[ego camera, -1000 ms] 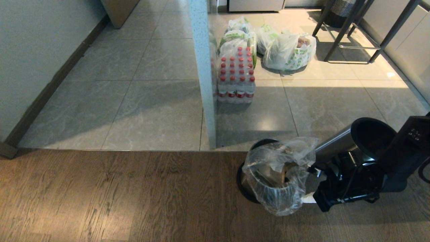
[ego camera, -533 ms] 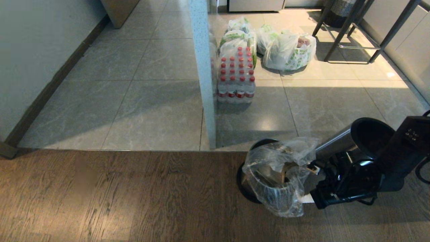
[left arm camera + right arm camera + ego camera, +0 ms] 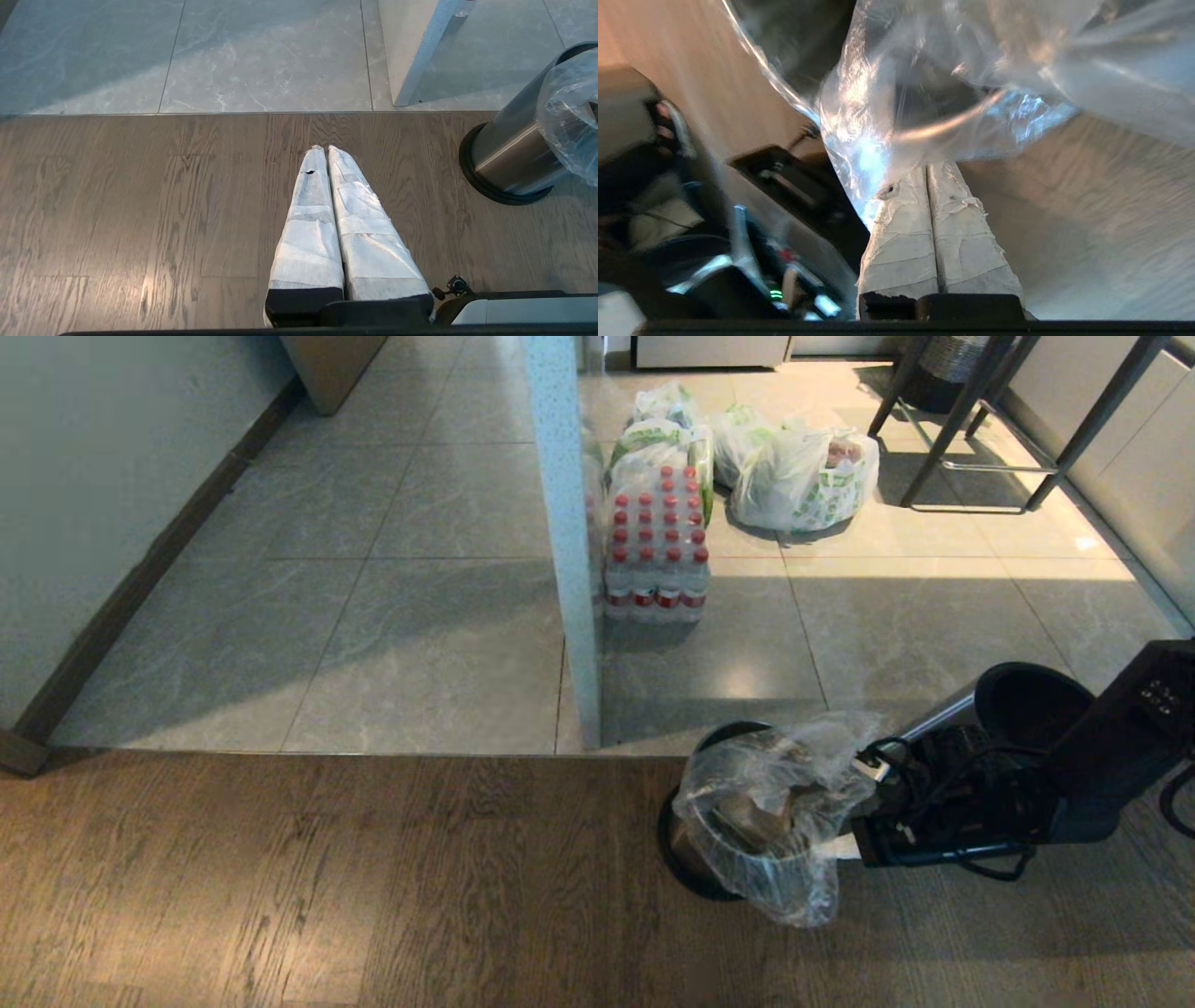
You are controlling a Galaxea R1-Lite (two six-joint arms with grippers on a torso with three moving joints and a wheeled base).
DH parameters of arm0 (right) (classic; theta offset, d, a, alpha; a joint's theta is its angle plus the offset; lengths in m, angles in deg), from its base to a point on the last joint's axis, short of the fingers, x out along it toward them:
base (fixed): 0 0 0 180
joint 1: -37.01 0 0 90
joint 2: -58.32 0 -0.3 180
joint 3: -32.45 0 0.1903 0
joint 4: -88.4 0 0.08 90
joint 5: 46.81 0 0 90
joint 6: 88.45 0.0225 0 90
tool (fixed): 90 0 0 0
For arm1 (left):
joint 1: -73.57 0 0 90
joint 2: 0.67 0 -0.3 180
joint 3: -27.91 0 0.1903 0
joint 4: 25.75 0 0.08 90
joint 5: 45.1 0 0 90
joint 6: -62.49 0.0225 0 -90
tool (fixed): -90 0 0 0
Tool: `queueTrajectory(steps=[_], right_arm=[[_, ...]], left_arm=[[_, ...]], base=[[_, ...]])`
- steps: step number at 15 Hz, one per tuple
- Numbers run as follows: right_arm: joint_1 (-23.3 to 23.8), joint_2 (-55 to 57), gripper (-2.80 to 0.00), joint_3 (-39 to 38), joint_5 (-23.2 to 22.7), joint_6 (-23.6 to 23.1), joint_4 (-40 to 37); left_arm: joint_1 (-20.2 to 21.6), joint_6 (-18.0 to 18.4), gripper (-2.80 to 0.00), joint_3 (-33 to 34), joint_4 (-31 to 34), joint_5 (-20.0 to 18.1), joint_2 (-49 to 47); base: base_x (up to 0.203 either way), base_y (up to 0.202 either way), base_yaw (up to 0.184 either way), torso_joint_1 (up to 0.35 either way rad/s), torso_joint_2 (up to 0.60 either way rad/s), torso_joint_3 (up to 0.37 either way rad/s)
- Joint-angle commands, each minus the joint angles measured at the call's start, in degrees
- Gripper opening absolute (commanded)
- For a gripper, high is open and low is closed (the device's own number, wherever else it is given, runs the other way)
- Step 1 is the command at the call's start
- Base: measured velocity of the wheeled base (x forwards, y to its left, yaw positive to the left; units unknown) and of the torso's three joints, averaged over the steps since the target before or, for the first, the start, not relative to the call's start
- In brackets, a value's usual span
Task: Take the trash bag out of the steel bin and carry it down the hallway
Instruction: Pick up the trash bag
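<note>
right hand (image 3: 864, 775) pinches the trash bag (image 3: 770, 817) at its 3 o'clock edge over the steel bin (image 3: 509, 154); left hand (image 3: 327, 151) pressed together, idle.

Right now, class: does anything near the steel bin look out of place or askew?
Yes. The trash bag is still in the steel bin, but it bulges out over the rim, crumpled, pinched by the shut right end effector. A second steel container to its right stands upright.

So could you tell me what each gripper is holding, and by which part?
The right gripper pinches the trash bag by its upper edge; the left gripper holds nothing.
</note>
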Motion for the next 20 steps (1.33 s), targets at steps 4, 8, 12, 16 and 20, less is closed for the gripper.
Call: queueTrajectory(steps=[4,8,12,16,20], right_arm=[[-1.4,-1.2,-2.8,1.3,-0.1,7.5,2.5],[-2.3,-3.1,-2.8,0.9,0.0,9.6,1.9],[-3.6,-3.9,-2.8,1.5,0.0,15.0,3.2],[-6.3,-3.2,-2.8,1.7,0.4,20.3,8.2],[-10.1,-1.2,-2.8,4.8,4.7,23.9,15.1]], left_arm=[[0.0,0.0,-2.8,0.1,0.0,0.0,0.0],[0.0,0.0,-2.8,0.0,0.0,0.0,0.0],[0.0,0.0,-2.8,0.1,0.0,0.0,0.0],[0.0,0.0,-2.8,0.1,0.0,0.0,0.0],[0.0,0.0,-2.8,0.1,0.0,0.0,0.0]], base=[[0.0,0.0,0.0,0.0,0.0,0.0],[0.0,0.0,0.0,0.0,0.0,0.0],[0.0,0.0,0.0,0.0,0.0,0.0],[0.0,0.0,0.0,0.0,0.0,0.0],[0.0,0.0,0.0,0.0,0.0,0.0]])
